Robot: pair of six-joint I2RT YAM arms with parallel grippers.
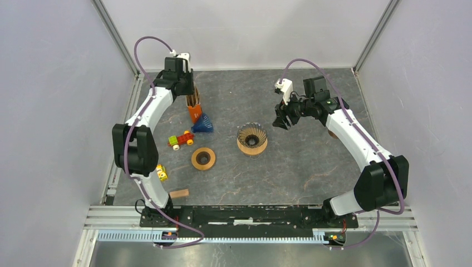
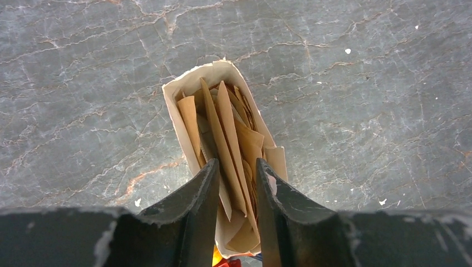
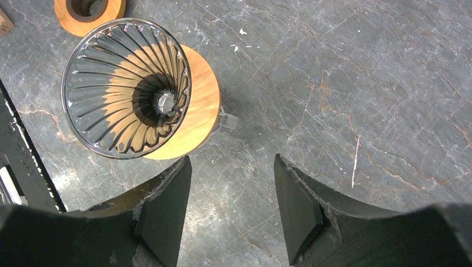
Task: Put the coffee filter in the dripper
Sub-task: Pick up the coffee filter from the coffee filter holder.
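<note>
Left arm [image 1: 151,107] jaws narrowly parted, right arm [image 1: 356,134] jaws wide

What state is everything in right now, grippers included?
Filter bag: upright, top open, filters standing inside.
Left gripper: fingers nearly together above filters in that bag; no grip yet.
Dripper: upright on its wooden base, no filter inside.
Right gripper: open, empty, near the dripper.

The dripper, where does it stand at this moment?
In the top view the dripper stands near the middle of the table, between the wooden ring and the right gripper.
</note>
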